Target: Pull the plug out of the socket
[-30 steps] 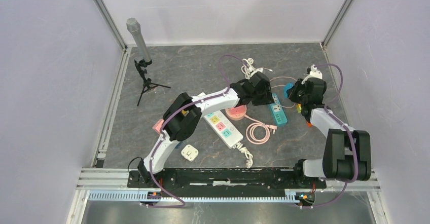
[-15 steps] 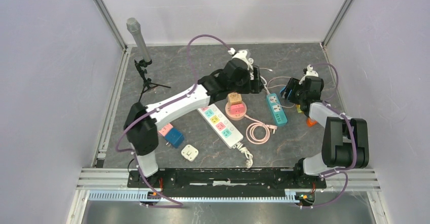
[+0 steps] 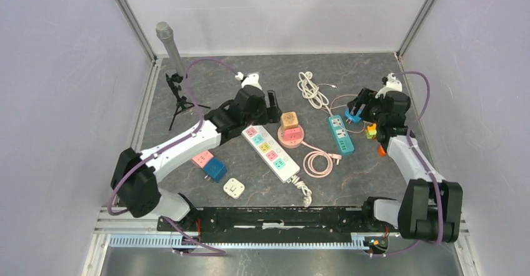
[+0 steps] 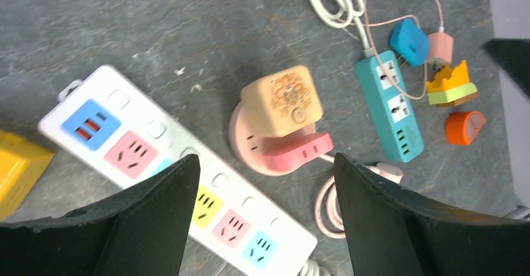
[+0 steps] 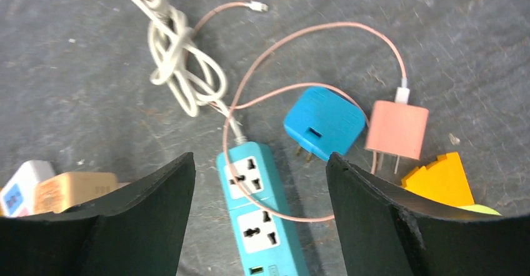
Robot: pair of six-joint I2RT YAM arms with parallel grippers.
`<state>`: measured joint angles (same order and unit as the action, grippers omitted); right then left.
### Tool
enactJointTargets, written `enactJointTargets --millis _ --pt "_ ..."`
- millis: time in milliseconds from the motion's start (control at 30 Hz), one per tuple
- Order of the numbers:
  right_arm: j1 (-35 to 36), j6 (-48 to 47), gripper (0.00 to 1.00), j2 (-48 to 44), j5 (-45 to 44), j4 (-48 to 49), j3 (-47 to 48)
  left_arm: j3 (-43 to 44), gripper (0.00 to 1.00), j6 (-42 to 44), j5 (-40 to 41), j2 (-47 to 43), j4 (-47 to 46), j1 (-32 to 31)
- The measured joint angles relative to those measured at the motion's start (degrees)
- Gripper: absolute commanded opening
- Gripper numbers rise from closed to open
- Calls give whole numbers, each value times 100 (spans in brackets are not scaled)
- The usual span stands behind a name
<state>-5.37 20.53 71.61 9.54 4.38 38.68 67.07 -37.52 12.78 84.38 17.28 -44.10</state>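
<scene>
The teal socket strip [image 5: 259, 220] lies flat on the grey table, both its white outlets bare, with a thin pink cable draped over it. The blue plug [image 5: 324, 122] rests on the table just right of the strip's top end, prongs out and touching nothing. My right gripper [image 5: 259, 163] hangs open above the blue plug and holds nothing. In the top view it [image 3: 361, 105] sits over the blue plug [image 3: 354, 116], up and right of the strip [image 3: 341, 133]. My left gripper [image 3: 272, 98] is open and empty, well left of the strip [image 4: 389, 104].
A white strip with coloured outlets [image 3: 270, 153] and a pink round socket [image 3: 290, 138] carrying a tan cube [image 4: 281, 104] lie mid-table. A pink adapter [image 5: 396, 129], yellow piece [image 5: 440, 179] and white cord bundle [image 5: 181, 76] crowd the teal strip. A microphone tripod [image 3: 178, 82] stands far left.
The right gripper went from nearly shut to open, the left from half open to wide open. The left arm swung away leftward from the teal strip. The right gripper let go of the blue plug, which now lies beside the strip.
</scene>
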Motion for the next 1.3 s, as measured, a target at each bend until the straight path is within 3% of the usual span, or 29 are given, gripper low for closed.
enactJointTargets --millis 200,433,600,1000,1300 --pt "179 -26 85 -789 599 31 -15 -868 86 -4 160 -817 -140 72" --pt "1611 236 85 -1215 354 527 -396 -1915 86 -79 184 -1272 -822 129" --pt "2586 367 98 -815 -192 599 -420 -2098 86 -223 44 -1176 -951 186" --pt "4422 219 98 39 -1851 164 -138 -2155 86 -680 -544 -1088 -1202 723" --pt "5034 -31 97 929 -2579 -79 481 -1969 86 -846 -1191 -348 -1272 807"
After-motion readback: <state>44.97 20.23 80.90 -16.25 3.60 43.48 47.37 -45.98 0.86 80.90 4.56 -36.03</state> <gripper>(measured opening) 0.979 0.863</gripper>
